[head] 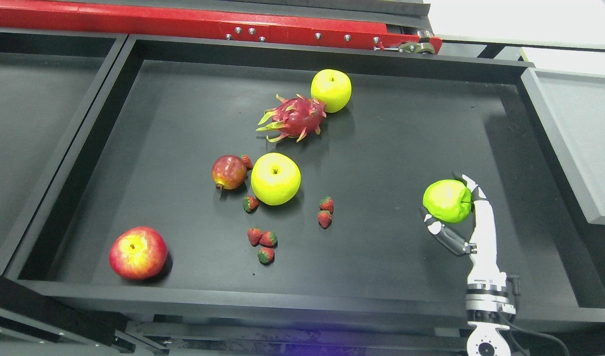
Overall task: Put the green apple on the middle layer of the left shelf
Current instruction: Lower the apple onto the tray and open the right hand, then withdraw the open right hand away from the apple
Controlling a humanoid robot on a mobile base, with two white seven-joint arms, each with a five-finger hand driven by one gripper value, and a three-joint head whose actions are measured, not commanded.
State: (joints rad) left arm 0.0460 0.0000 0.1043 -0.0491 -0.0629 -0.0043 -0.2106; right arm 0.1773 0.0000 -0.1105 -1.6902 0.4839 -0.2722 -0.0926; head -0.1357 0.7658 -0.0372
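Seen from the head cam: right robot hand (455, 210) grips a green apple (447, 200) at the right side of a big black tray (406, 123), fingers (473, 190) curled round the fruit from behind & thumb underneath. Arm enters from lower right; left arm out of shot. Whether the apple sits on the tray floor or just above it can't be told. Elsewhere in the tray: yellow apple (275, 178) near center w/ a pomegranate (228, 172) just beside it on the left; 2nd yellow apple (331, 90) at the back, touching a dragon fruit (292, 118); red apple (137, 252) in the front-left corner, well apart from the rest. Small strawberries (262, 242) lie scattered around the center. Red rail (183, 22) runs behind the tray.
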